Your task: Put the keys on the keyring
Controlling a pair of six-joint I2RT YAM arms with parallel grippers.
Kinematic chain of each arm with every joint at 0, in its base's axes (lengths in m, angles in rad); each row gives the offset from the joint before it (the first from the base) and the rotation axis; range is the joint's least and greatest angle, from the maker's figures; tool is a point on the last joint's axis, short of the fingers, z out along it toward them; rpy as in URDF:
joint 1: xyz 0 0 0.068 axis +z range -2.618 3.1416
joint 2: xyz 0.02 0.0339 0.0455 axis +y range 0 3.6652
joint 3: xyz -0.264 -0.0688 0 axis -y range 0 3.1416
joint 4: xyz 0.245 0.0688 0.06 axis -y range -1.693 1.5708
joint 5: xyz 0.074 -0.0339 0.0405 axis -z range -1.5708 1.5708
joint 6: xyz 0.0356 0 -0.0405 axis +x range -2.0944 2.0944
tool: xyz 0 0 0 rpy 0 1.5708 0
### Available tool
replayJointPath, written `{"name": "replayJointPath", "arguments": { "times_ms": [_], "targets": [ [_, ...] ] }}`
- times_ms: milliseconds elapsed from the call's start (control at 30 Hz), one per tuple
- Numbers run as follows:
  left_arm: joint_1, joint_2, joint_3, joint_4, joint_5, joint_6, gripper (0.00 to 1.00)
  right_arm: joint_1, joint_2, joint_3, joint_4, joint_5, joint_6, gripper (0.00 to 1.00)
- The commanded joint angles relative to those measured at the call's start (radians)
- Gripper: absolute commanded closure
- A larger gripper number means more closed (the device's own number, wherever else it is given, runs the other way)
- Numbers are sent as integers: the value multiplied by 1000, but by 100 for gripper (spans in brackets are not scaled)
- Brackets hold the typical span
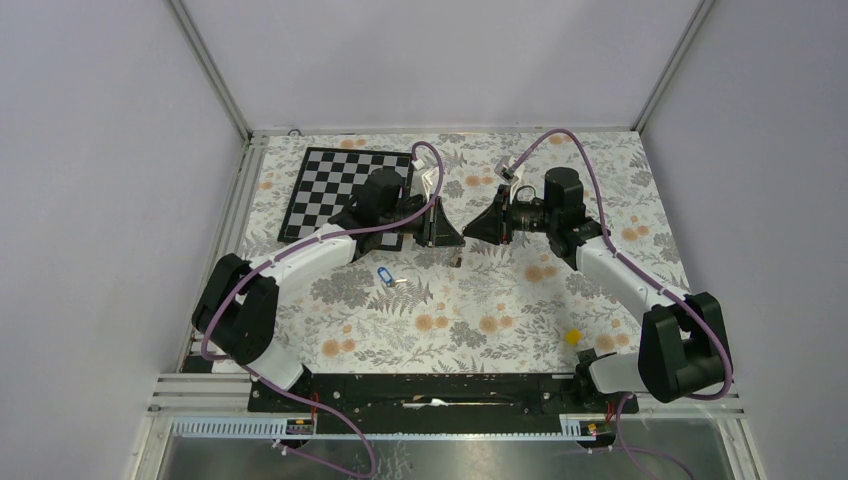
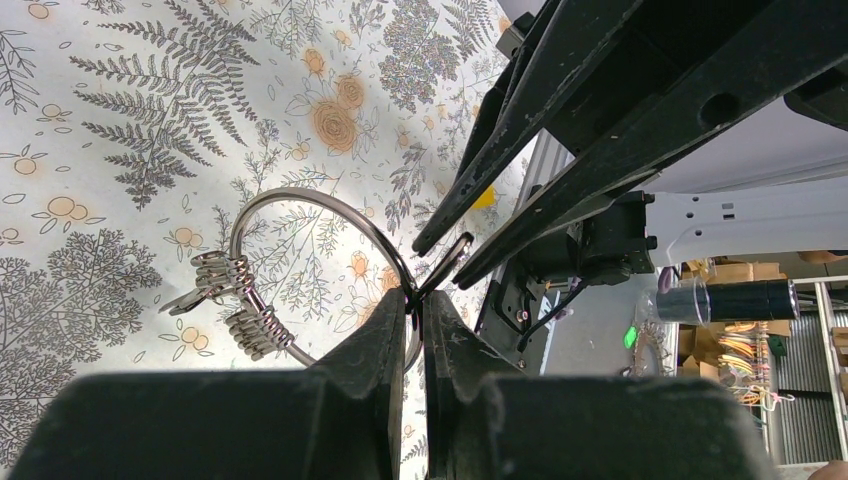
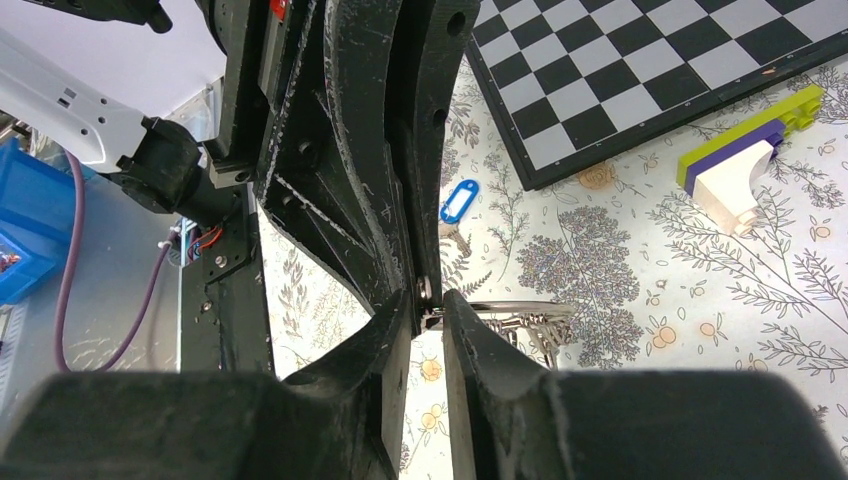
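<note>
My left gripper (image 1: 440,237) is shut on the keyring (image 2: 300,192), pinching its thin silvery wire at my fingertips (image 2: 415,298). A fan of small metal pieces (image 2: 238,290) hangs on the ring above the floral cloth. My right gripper (image 1: 472,230) meets it tip to tip and is slightly open around the end of the ring's wire. In the right wrist view the right gripper (image 3: 427,303) sits against the left fingers (image 3: 370,150), with the ring (image 3: 510,306) edge-on. The blue-tagged key (image 1: 383,275) lies on the cloth (image 3: 458,200).
A black-and-white chessboard (image 1: 345,185) lies at the back left, also in the right wrist view (image 3: 650,70). A small yellow block (image 1: 572,337) sits front right. A green, purple and white brick stack (image 3: 745,160) lies near the board. Grey walls enclose the table.
</note>
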Motion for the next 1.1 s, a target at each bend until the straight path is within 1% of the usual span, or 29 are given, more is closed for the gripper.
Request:
{"name": "replayJointPath", "arguments": {
  "times_ms": [0,267,1067],
  "targets": [
    [-3,-20,28,61,10,-14,100,7,0,-1,56,-3,15,76],
    [-1,-21,25,69,14,-20,100,7,0,-5,56,-4,15,82],
    [9,-28,9,87,19,-34,100,6,-10,-7,48,-4,9,85]
  ]
}}
